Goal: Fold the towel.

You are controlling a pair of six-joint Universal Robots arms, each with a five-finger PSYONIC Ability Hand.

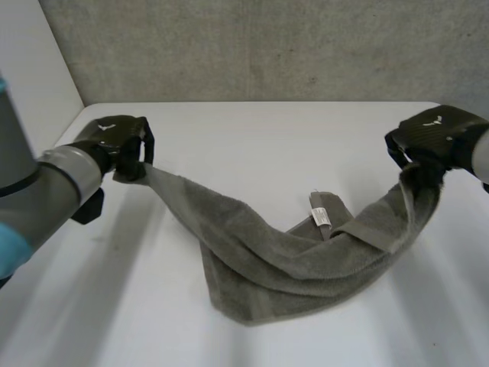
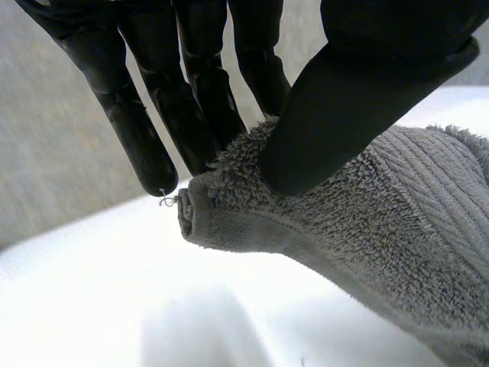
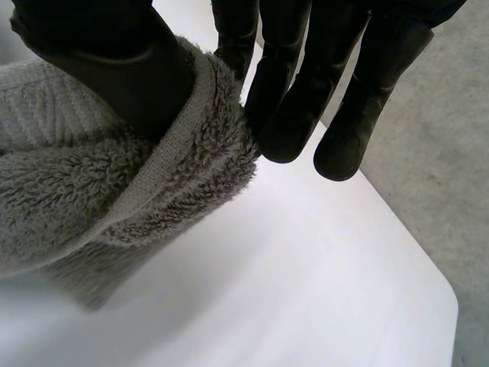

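While the left hand (image 1: pixel 114 138) and right hand (image 1: pixel 437 134) hang well apart over the white table (image 1: pixel 252 130) in the head view, the grey towel (image 1: pixel 306 264) stretches between them. Both ends are up and the middle sags onto the table, with a white tag (image 1: pixel 319 212) showing. Lots of bare table on every side.

Left wrist view: the thumb pins a towel corner against straight fingers (image 2: pixel 145 145), a proper pinch.

Right wrist view: same deal, thumb and fingers (image 3: pixel 283 99) pinching the hemmed edge, with the table's edge out beyond the fingertips.
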